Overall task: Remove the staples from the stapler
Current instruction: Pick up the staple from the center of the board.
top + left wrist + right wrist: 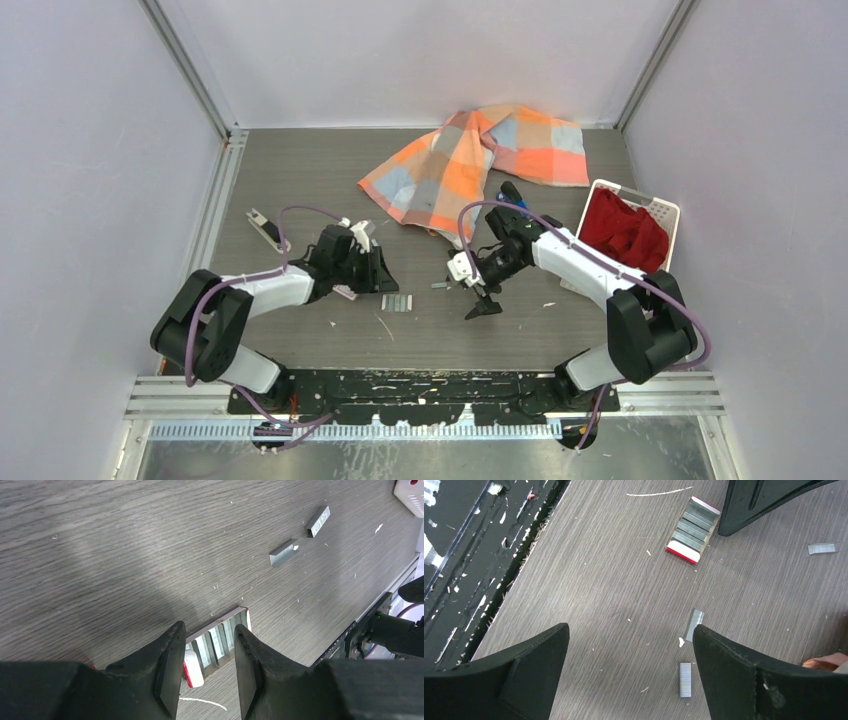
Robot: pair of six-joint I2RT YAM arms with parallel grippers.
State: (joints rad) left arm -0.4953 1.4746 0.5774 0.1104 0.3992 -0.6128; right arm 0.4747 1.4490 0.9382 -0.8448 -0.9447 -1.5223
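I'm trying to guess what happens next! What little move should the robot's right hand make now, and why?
Probably lower the right gripper onto the staple strip just below it. Its jaws are wide open and empty, the strip lies loose on the table, and the small box nearby already holds similar strips.

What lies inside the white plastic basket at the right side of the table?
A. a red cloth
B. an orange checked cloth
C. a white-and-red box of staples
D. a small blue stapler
A: the top view shows the white plastic basket holding a crumpled red cloth.
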